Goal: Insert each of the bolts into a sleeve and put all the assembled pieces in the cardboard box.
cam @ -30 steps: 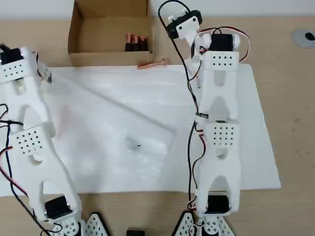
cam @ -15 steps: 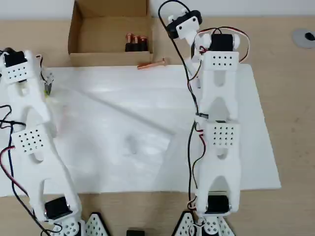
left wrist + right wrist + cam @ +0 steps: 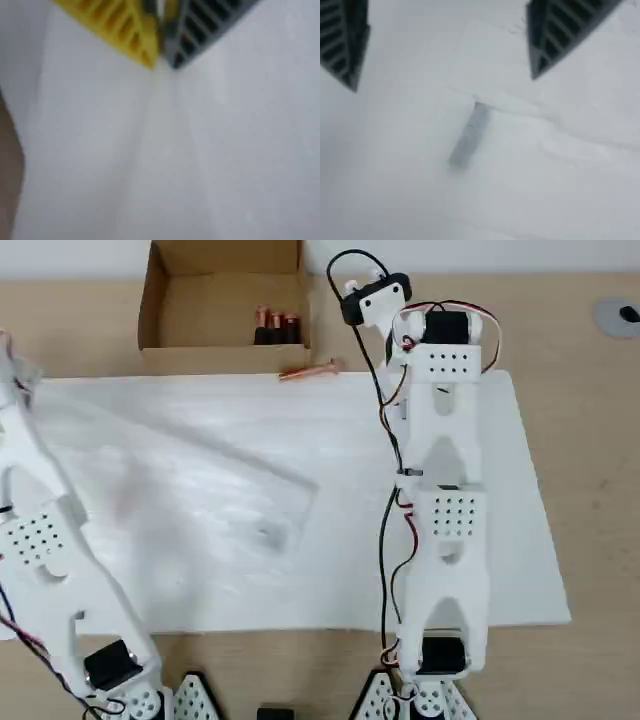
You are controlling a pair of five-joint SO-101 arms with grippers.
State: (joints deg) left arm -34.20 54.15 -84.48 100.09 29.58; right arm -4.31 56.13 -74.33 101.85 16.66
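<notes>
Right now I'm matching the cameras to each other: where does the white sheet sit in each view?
High view: the white sheet covers the table's middle, in front of the cardboard box.
Left wrist view: it lies below the left gripper, which is shut on it.
Right wrist view: it lies below the open right gripper.
Shared landmark: the fold, which runs to the left gripper's tips.

My left arm (image 3: 40, 540), over the white sheet's (image 3: 250, 460) left side, is cut off at the wrist by the picture's edge. The pieces (image 3: 276, 327) in the cardboard box (image 3: 148, 310), past the sheet's far edge, look to be three. A blurred grey cylinder (image 3: 469, 136) under the sheet ends at a crease; bolt or sleeve, I cannot tell.
</notes>
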